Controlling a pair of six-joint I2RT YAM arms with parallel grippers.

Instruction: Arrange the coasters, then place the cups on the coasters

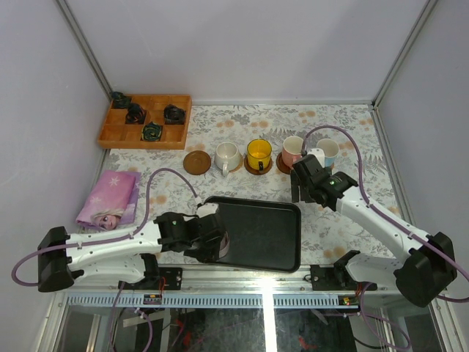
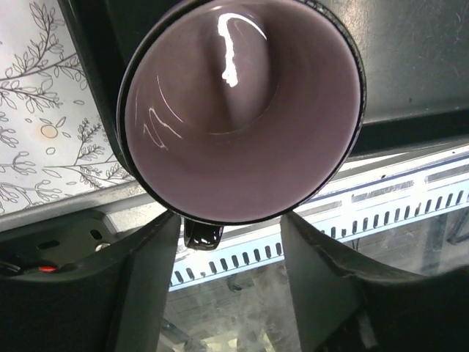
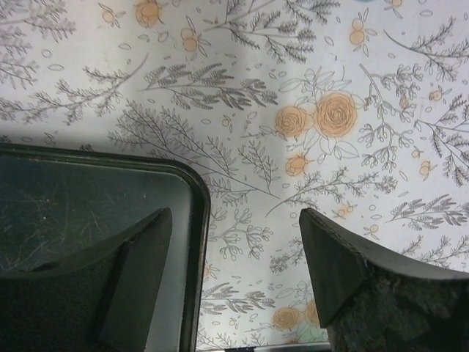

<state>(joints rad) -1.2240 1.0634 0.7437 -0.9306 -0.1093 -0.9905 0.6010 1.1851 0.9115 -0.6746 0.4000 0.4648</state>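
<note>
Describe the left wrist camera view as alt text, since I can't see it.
A pale lilac cup fills the view, its open mouth facing the camera, just beyond the two dark fingers of the left gripper. Behind it lie a black tray and a floral tablecloth.

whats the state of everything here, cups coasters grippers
left gripper, around lilac cup, grip unclear
lilac cup, at tray's near-left corner
right gripper, open, empty
cream cup, upright on coaster
yellow cup, upright on coaster
pink-handled cup, upright on coaster
blue-handled cup, upright, coaster hidden
left coaster, bare
</note>
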